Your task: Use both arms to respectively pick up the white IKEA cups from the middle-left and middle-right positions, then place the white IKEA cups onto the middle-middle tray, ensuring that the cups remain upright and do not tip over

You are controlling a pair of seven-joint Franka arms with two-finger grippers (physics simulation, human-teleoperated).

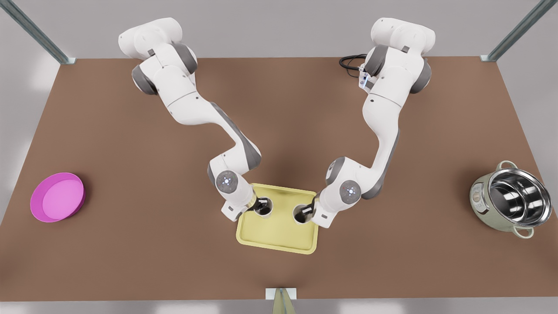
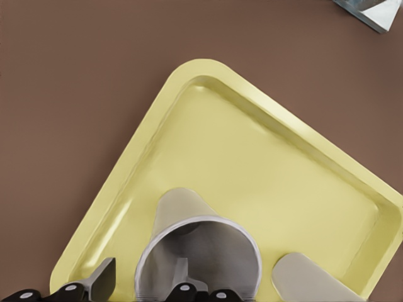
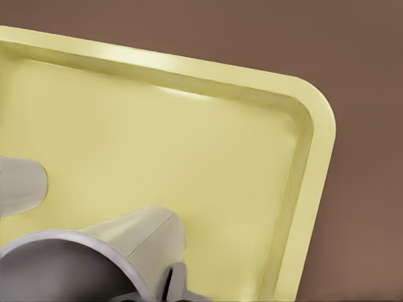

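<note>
The pale yellow tray (image 1: 279, 233) lies mid-table, towards the front edge. Two white cups stand upright on it, side by side. My left gripper (image 1: 306, 212), on the arm at the front view's right, is open. Its fingers (image 2: 106, 280) straddle the wall of one cup (image 1: 298, 217) (image 2: 201, 251) without touching it. My right gripper (image 1: 260, 203), on the arm at the front view's left, is open at the other cup (image 1: 267, 211) (image 3: 63, 267). One finger (image 3: 177, 277) of the right gripper stands just off that cup's outer wall. Each wrist view also catches the neighbouring cup (image 2: 302, 280) (image 3: 19, 185).
A magenta bowl (image 1: 56, 203) sits at the front view's far left. A steel pot (image 1: 510, 198) sits at its far right. A metal bracket (image 1: 281, 297) (image 2: 371, 12) stands at the table's front edge, and a black cable (image 1: 348, 63) lies at the back.
</note>
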